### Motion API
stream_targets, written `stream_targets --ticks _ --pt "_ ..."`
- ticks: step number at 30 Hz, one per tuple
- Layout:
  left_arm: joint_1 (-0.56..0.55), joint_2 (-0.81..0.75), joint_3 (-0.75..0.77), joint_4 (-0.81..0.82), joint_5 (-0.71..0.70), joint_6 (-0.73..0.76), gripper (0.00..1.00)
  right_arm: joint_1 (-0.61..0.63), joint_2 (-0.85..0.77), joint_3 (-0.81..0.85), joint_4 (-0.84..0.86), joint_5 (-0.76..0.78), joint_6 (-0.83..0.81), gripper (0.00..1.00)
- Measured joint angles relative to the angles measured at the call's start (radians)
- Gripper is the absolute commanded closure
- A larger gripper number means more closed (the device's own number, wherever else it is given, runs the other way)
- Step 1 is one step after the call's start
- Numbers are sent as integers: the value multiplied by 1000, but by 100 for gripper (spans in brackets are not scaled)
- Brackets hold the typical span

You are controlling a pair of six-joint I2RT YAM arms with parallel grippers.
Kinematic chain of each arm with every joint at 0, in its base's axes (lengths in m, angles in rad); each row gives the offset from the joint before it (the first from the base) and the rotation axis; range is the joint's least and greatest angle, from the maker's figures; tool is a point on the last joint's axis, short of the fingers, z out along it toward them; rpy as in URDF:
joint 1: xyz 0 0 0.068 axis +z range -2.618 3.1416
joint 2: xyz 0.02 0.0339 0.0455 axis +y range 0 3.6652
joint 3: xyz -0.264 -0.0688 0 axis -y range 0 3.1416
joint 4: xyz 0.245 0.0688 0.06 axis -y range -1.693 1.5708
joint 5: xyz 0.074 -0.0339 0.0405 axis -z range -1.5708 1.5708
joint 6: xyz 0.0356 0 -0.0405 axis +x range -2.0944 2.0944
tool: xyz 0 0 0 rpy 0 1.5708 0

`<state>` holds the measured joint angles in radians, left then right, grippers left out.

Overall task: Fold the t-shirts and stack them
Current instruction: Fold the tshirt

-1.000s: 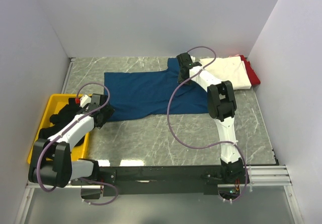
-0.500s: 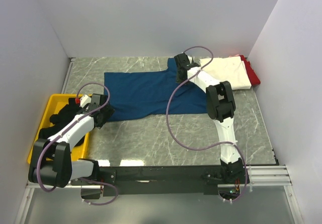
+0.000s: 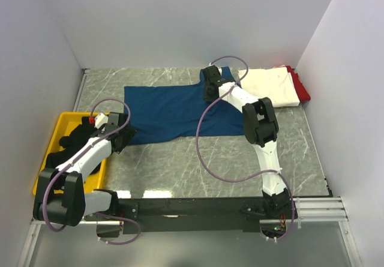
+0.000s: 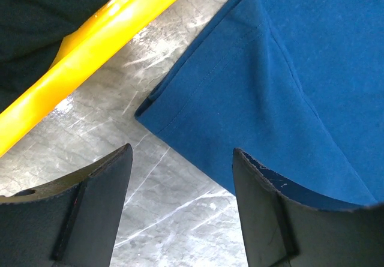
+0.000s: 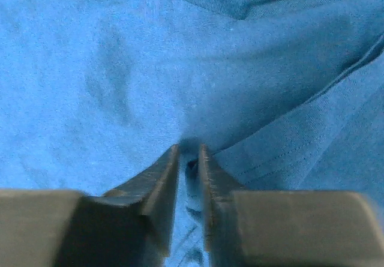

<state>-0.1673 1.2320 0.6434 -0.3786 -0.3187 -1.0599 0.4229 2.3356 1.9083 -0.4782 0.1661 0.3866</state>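
A navy-blue t-shirt [image 3: 168, 108] lies spread flat across the middle of the marble table. My right gripper [image 3: 210, 82] is at its back right, by the sleeve. In the right wrist view its jaws [image 5: 189, 150] stand nearly together with a fold of the blue cloth [image 5: 120, 69] pinched between them. My left gripper [image 3: 123, 136] hovers at the shirt's near-left corner [image 4: 144, 111], open, with bare marble between its fingers [image 4: 181, 153]. A folded white t-shirt [image 3: 273, 86] lies on a red one [image 3: 303, 90] at the back right. Black t-shirts [image 3: 72, 142] fill the tray.
The yellow tray [image 3: 43, 170] stands at the left edge of the table, its rim [image 4: 90, 45] close to my left gripper. White walls close in the back and both sides. A purple cable [image 3: 207, 153] loops over the marble in front of the blue shirt.
My right gripper has slid a little to the left along the back of the blue shirt and closed on its cloth. The left arm has not moved.
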Motion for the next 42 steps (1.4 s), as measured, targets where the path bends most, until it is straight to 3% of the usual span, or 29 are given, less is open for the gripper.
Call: stream_targets --ticks 5,13,19,26,29,32,37,42 --pt "0 0 -11 0 0 -6 27 -2 -61 -76 26 -6 17 48" --pt "0 3 -29 4 -20 -17 33 -78 -360 -298 94 -90 102 47" --pt "0 66 -34 44 -28 -27 35 -230 -723 -717 245 -200 207 47" --pt "0 101 -41 84 -65 -43 40 -324 -946 -1121 332 -286 296 45" --pt "0 107 -44 95 -82 -45 50 -352 -1022 -1238 349 -303 323 40" --pt "0 118 -50 114 -92 -52 69 -397 -1095 -1322 374 -319 342 34" --pt "0 140 -51 142 -98 -59 99 -454 -1117 -1388 410 -339 355 33" --pt "0 141 -51 148 -98 -59 99 -491 -1053 -1394 473 -351 356 33"
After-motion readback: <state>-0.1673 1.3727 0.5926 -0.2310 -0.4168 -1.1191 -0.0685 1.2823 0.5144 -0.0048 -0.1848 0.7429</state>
